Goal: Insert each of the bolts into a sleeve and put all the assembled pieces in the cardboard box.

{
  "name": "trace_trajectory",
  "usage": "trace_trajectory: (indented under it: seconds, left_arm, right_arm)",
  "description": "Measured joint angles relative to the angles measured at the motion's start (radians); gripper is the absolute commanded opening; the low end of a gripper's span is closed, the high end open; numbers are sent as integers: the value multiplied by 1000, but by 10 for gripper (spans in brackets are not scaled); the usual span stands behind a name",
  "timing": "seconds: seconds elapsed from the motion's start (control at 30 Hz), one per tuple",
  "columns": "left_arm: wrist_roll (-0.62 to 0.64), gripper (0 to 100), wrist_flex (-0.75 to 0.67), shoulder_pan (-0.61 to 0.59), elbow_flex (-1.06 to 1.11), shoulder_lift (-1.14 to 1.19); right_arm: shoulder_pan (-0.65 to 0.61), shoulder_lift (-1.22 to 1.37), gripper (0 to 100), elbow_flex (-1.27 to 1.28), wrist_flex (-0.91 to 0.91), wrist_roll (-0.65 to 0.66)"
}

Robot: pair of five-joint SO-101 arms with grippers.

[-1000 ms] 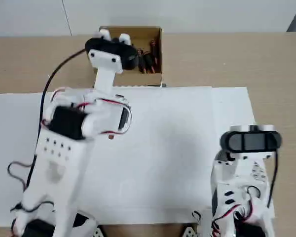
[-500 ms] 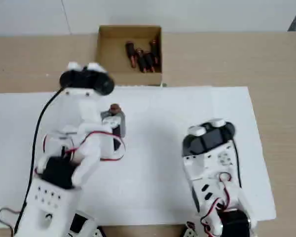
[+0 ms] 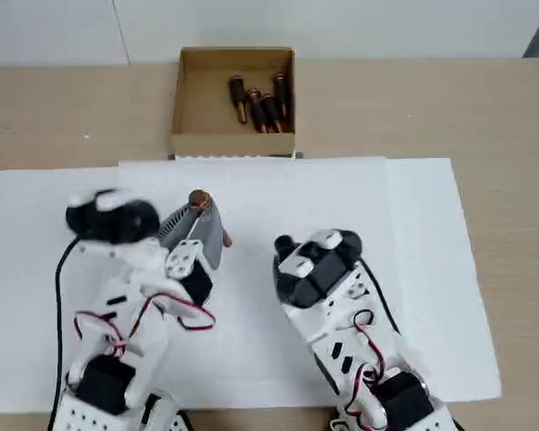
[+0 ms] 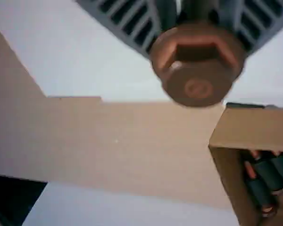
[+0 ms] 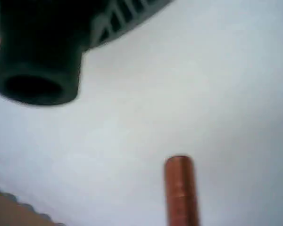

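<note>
At 12 o'clock on the worktop [image 3: 431,108], close to the far edge, sits the cardboard box [image 3: 234,144], open side up. Assembled pieces [image 3: 259,103] lie bunched in its 3 o'clock half: dark sleeves with copper ends showing. Exact count unclear from the high view. A white paper sheet [image 3: 341,206] covers the worktop from just beside the box's near wall down toward 6 o'clock.

2 arms stand on the near side. The left arm rises from 7 o'clock. The left pincer [image 3: 196,223] hangs over the sheet's 11 o'clock part, near the box but apart from it, and is closed narrow on a bolt [image 3: 199,199]. The bolt's hex head points toward 12 o'clock, at the box. The grey ribbed fingers [image 4: 118,19] flank it just behind the head. The far end of the bolt pokes out on the pincer's 5 o'clock side. Cannot tell whether the bolt touches the paper.

The right arm rises from 5 o'clock and leans toward 11 o'clock, with its wrist over the middle of the sheet. The right pincer [image 3: 285,246] grips a black sleeve [image 5: 37,70]. The sleeve's bore is open and dark at the free end. The copper shank [image 5: 180,188] of the bolt stands near the sleeve in the right wrist view, with white paper showing between the 2. The shank is not in the bore, so bolt and sleeve are not yet joined. Both sit at about 6 o'clock from the box, over the sheet.
</note>
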Motion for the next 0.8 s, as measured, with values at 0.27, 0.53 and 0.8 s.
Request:
trace_trajectory:
  seconds: [0.27,0.53,0.8]
  left_arm:
    - [40,6,-25,0,94,-229]
    - [109,6,-25,75,95,-255]
    - [110,6,-25,114,95,-256]
  right_arm:
    - [-84,-8,3,0,-2,0]
    - [-115,-6,3,63,-107,40]
    - [-115,-6,3,84,-160,97]
